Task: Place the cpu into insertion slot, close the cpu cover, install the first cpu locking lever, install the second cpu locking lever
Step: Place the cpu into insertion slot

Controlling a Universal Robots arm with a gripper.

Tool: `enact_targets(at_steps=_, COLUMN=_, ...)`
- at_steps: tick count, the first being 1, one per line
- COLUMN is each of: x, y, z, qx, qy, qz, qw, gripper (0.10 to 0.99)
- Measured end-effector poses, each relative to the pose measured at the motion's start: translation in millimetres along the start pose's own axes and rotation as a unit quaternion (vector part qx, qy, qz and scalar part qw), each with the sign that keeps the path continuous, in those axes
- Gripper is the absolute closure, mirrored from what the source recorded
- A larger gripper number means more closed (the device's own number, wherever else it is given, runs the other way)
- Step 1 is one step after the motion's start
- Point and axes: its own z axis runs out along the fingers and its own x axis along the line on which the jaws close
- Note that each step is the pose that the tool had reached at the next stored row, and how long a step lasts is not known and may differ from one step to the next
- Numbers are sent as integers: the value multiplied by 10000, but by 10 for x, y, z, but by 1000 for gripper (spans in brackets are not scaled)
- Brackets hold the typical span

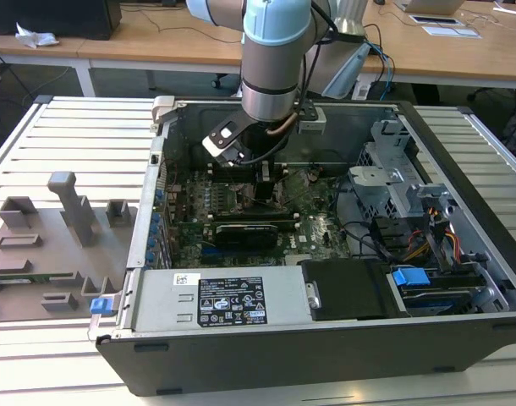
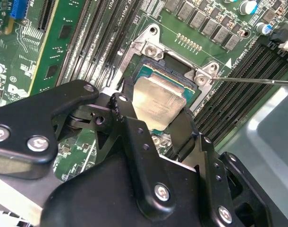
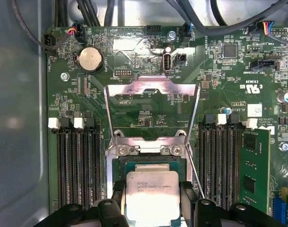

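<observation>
This looks like a robot lab: a robot arm (image 1: 275,59) reaches into an open computer case (image 1: 326,347) on a slatted metal surface (image 1: 72,127), with wooden desks (image 1: 173,42) and cables (image 1: 381,63) behind.

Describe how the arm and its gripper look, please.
The arm is a silver-grey tube with a pale blue joint cap; a black cable runs down its side. The gripper is matte black, built of jointed, rounded links fastened with silver screws, and ends in two narrow fingers.
</observation>
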Motion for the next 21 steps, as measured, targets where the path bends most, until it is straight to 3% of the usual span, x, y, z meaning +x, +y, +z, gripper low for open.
enact_targets(at_steps=9, x=20, y=0, z=57, qx=0, qy=-1, qz=1, qw=10000, gripper=541)
enact_targets(at_steps=17, x=22, y=1, z=62, qx=-1, qy=3, qz=1, qw=10000, gripper=541)
enact_targets(at_steps=19, x=21, y=0, z=61, qx=0, qy=1, qz=1, qw=10000, gripper=467)
enact_targets(at_steps=21, x=20, y=0, z=61, qx=0, qy=0, qz=1, qw=10000, gripper=467)
